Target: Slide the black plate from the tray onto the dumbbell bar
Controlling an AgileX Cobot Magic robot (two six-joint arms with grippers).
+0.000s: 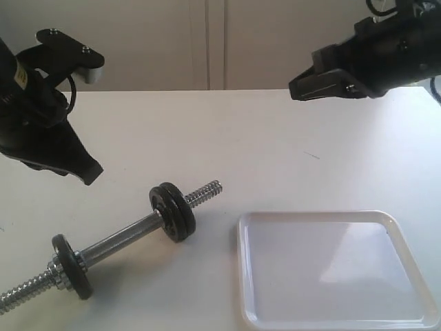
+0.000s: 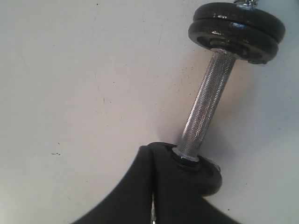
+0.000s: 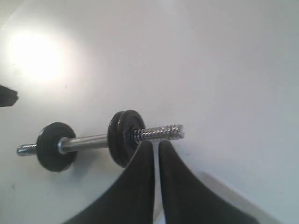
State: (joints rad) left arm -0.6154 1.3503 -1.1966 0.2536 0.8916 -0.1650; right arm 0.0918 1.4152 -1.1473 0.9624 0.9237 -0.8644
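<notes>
Black plate (image 1: 183,212) on dumbbell bar (image 1: 124,238), apart from jaws.

**A white counter, a pale wall, one dumbbell**

We see a plain white counter (image 1: 275,138), matte and lightly scuffed. Along its back edge rises a beige wall (image 1: 138,41), split by two thin vertical seams (image 1: 209,41) near the middle. Toward the counter's front left corner a dumbbell with black plates lies on its side. We find a short dark scratch (image 1: 311,155) in the right half, nearer the back edge. The left wrist view picks up a tiny dark speck (image 2: 56,153) on the surface, and the right wrist view a bright patch of glare (image 3: 37,56).
</notes>
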